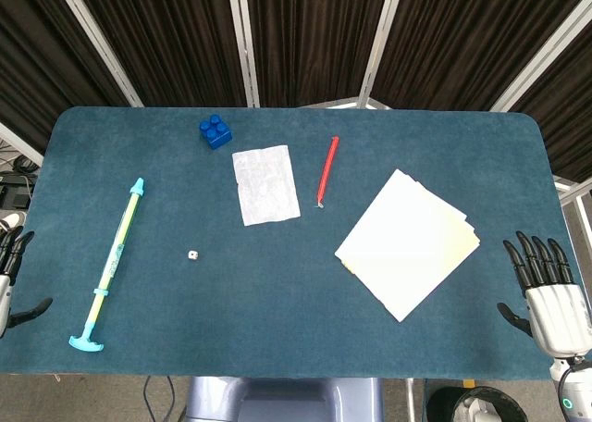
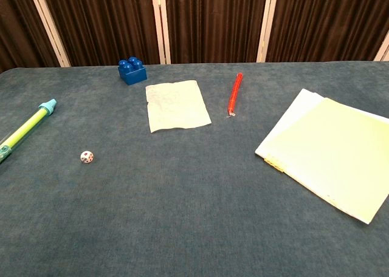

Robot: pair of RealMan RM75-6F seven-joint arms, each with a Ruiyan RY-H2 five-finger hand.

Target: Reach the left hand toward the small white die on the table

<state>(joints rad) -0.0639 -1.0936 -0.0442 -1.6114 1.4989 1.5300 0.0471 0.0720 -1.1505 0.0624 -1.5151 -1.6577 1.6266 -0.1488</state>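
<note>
The small white die [image 1: 192, 254] lies on the blue table, left of centre; the chest view shows the die [image 2: 87, 157] with dark and red pips. My left hand [image 1: 13, 276] hangs at the far left edge of the head view, beside the table, fingers apart and holding nothing, well left of the die. My right hand [image 1: 551, 295] sits at the table's right edge, fingers spread upward, holding nothing. Neither hand shows in the chest view.
A long yellow and teal tube [image 1: 115, 262] lies between my left hand and the die. A blue brick [image 1: 215, 130], a white paper sheet [image 1: 265, 185], a red pen [image 1: 327, 169] and pale folders [image 1: 408, 242] lie further back and right on the table [image 1: 277, 329].
</note>
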